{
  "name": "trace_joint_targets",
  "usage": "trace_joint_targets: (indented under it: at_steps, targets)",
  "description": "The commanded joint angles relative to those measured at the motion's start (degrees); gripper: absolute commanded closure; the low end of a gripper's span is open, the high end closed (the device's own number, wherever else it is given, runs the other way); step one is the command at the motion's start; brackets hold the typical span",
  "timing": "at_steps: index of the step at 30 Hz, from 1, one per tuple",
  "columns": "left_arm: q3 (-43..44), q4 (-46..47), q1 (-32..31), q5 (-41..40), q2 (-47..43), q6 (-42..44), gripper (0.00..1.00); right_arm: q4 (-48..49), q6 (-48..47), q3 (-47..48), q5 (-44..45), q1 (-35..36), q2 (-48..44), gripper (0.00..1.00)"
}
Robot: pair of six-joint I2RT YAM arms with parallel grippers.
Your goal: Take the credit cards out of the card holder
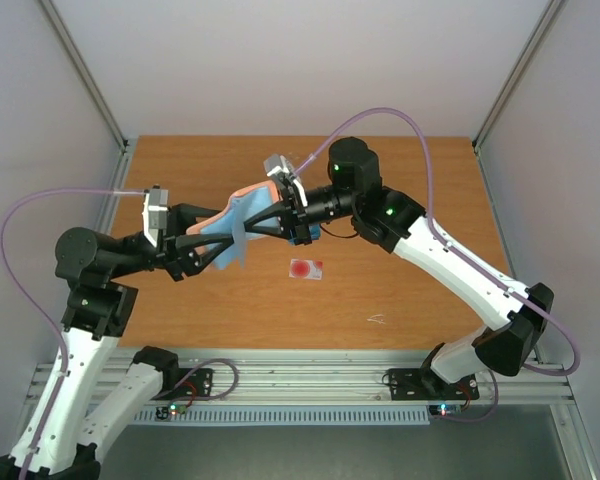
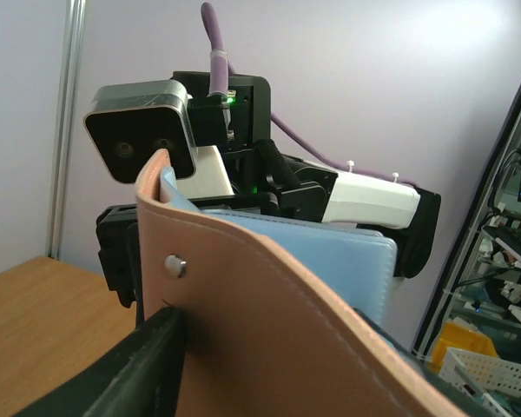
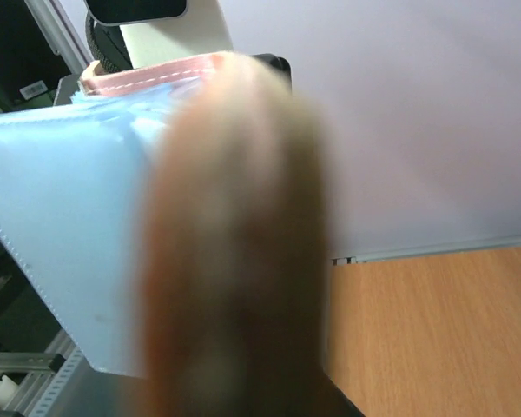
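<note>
Wooden tabletop (image 1: pixel 430 290), orange-brown, boxed in by pale grey walls (image 1: pixel 280 60).

Near edge: 2 white-and-black arms on their bases, each trailing 1 purple cable (2 cables in all).

Mid table: 1 thin white rectangular card with a red round mark (image 1: pixel 305 268), lying flat and alone, apart from both grippers, just near-side of the right one. That is the only card counted in view.

Above it, off the table: 1 folding card holder, taupe-pink leather outside and light blue inside (image 1: pixel 242 212), held between the 2 grippers.
- Left gripper (image 1: pixel 218 240) reaches in from the left with the holder's taupe leather edge between its fingers. Left wrist view: one dark finger (image 2: pixel 148 365) lies against the taupe outer face, just below 1 round metal snap stud (image 2: pixel 175 266). Whether the jaws pinch the leather or stand loose around it: cannot tell.
- Right gripper (image 1: pixel 280 212) meets the holder's pink edge from the right, jaws nearly together, pinching it. Right wrist view: blurred taupe leather fills the centre, with the blue stitched panel (image 3: pixel 69 226) to its left.

Holder spread open, 2 blue panels facing up and toward the near side. Whether any cards sit in the pockets: cannot tell.

Beyond: the right arm's grey wrist camera (image 2: pixel 143 130) looks over the holder's top edge.
</note>
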Motion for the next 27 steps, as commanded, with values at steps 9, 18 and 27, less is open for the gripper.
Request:
trace_joint_targets:
  at_steps: [9,18,27]
  targets:
    - [-3.19,1.93,-2.05,-3.04,-1.33,2.46,0.51,-0.20,7.90,3.05,1.57,-7.87,0.61,0.99]
    - [-10.00,-17.29,12.43,-23.66,-10.59,0.05,0.31,-40.07,8.50,-3.64,21.88,-29.80,4.24,0.98]
    - [-16.28,-30.41,19.82,-36.52,-12.69,-2.11,0.22,-40.75,4.68,-18.96,19.15,-38.11,16.86,0.96]
